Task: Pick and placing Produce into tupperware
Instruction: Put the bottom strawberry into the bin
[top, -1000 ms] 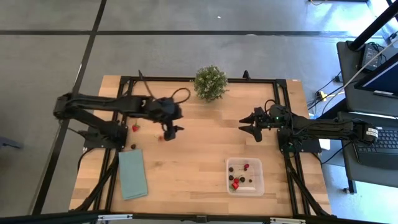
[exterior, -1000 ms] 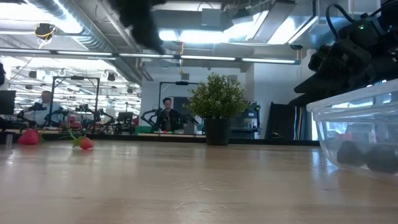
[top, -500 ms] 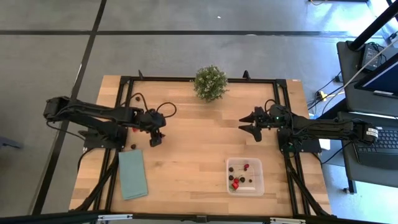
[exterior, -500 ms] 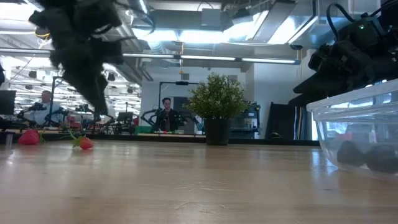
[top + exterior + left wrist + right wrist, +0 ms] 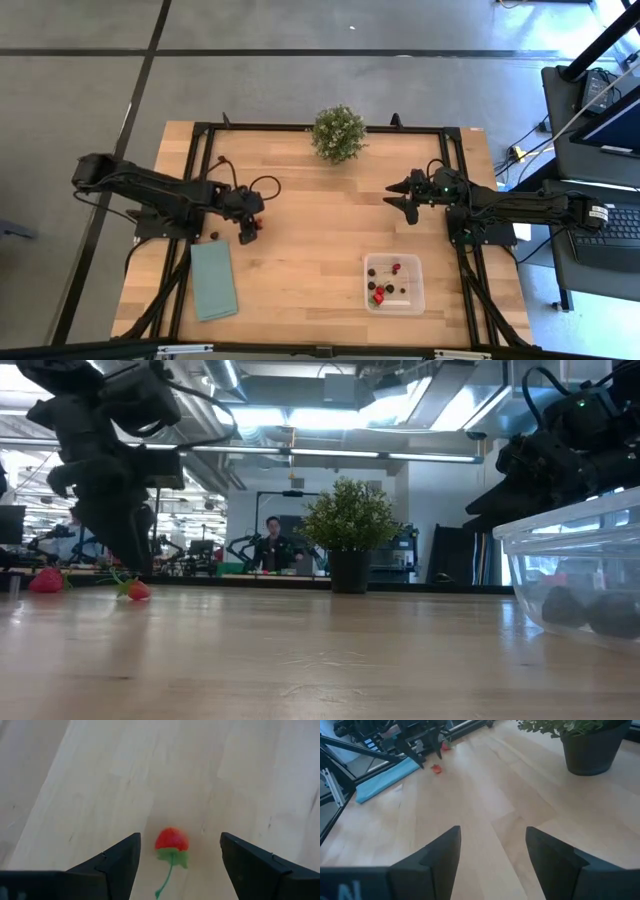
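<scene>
A red berry with a green stem lies on the wood table, left of centre. My left gripper hangs open just above it, pointing steeply down, one finger on either side and touching nothing. A second red berry and a dark berry lie farther left. The clear tupperware stands near the front right with several red and dark berries inside. My right gripper waits open at the right, above the table.
A teal cloth lies flat at the near left, close to the dark berry. A potted green plant stands at the far edge, in the middle. Bare wood stretches between the left berries and the tupperware. People sit in the room behind.
My left gripper has drawn back toward the table's left edge and come down over the stemmed red berry, rolling somewhat as it sank. Its fingers have stayed open. The berries have not moved.
</scene>
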You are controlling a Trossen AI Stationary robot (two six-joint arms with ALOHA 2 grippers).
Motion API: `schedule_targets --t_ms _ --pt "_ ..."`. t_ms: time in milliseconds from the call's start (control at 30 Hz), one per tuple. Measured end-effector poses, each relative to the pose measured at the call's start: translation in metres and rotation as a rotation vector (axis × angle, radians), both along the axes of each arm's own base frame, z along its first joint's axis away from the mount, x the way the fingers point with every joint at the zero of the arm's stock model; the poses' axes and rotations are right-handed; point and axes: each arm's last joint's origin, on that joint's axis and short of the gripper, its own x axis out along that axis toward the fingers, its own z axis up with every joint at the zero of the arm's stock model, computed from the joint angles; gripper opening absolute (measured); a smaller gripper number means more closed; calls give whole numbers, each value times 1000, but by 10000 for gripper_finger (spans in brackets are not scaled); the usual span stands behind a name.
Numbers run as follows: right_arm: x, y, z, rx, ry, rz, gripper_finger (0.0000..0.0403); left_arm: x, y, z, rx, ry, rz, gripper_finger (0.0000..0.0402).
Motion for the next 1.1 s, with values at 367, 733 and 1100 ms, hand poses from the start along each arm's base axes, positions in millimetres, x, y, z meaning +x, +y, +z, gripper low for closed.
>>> schedule_targets --t_ms 367,733,1100 --pt "0 0 0 3 -2 -1 226 10 -9 -24 62 116 -39 250" --pt "0 0 0 25 -5 -8 226 14 -9 -29 74 114 -36 212" --pt "0 0 0 25 -6 -8 226 12 -9 -29 81 133 -35 151"
